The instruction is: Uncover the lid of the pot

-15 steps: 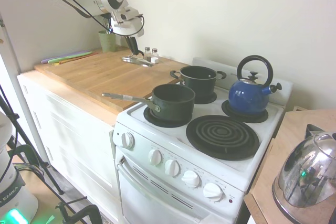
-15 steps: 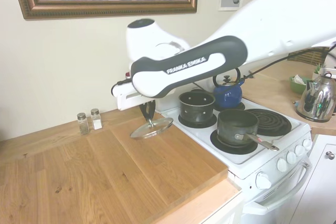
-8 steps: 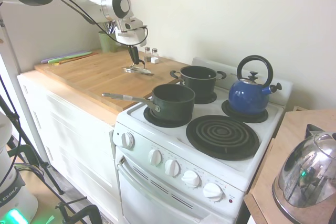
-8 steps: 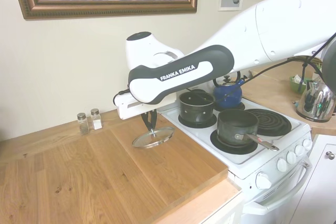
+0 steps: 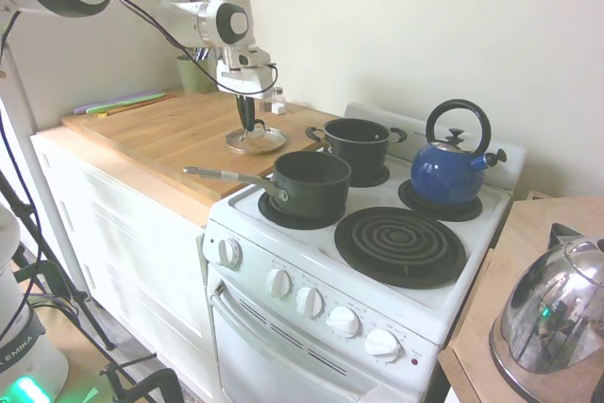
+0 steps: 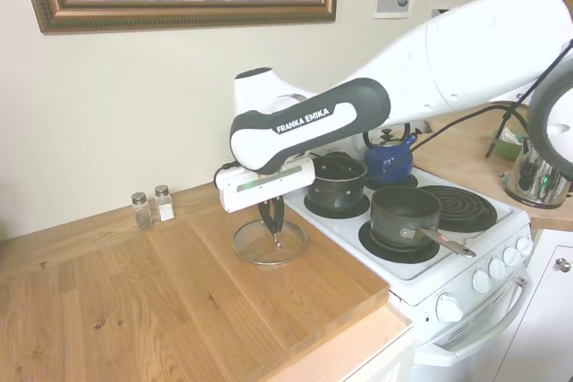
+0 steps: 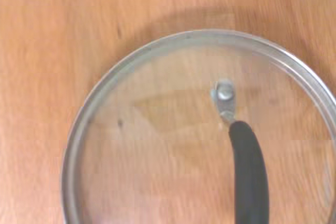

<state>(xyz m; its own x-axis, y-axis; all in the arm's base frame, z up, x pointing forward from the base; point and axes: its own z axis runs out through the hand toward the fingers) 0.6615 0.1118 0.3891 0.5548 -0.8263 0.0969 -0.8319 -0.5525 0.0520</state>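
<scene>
Worktop: a broad wooden surface under the hand, running up to the edge of the white stove.
Lid: round glass with a metal rim, lying flat on the worktop directly below the hand; wood grain shows through the glass in the wrist view, and its black arched handle rises toward the camera.
Hand: pointing straight down over the middle of the lid, dark fingers drawn close together around the lid's handle; it appears to be gripping the handle, though the contact itself is too small to see clearly.
Arm pose: the white wrist block sits level just above the hand, and the forearm with the dark band slopes up and away from it toward the stove side in the second exterior view; in the first exterior view the arm reaches the hand from the picture's upper left.
Saucepan: wide, dark, with a long handle, on the front burner to the stove side of the hand.
Pot: small, dark, with two loop handles, on the back burner just beyond the hand toward the stove, open on top, apart from the lid.
Kettle: blue, on the rear burner further past the pot.
Shakers: two small ones on the worktop by the wall, on the hand's far side from the stove.
</scene>
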